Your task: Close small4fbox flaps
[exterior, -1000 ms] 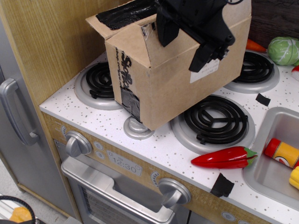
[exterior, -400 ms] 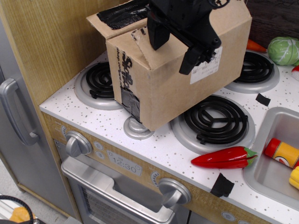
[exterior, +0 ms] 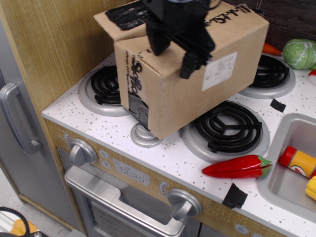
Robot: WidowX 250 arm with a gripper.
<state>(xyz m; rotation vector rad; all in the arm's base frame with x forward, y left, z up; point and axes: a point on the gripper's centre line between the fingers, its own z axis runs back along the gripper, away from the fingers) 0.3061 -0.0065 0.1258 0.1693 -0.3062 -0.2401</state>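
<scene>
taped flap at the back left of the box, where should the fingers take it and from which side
Probably its free outer edge, approached from the left. The black-taped flap sticks out past the small4fbox rim there, slightly raised, so that edge is exposed. The gripper hangs over the front side.

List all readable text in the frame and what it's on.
"12:30": clock display on the oven control panel.
Black lettering on the left side of the small4fbox: large but cut off and distorted, not readable.
Black lettering on the top flap: seen at an angle, not readable.
White label on the box front: print too small to read.
Red and yellow bottle in the sink: label not legible.
</scene>
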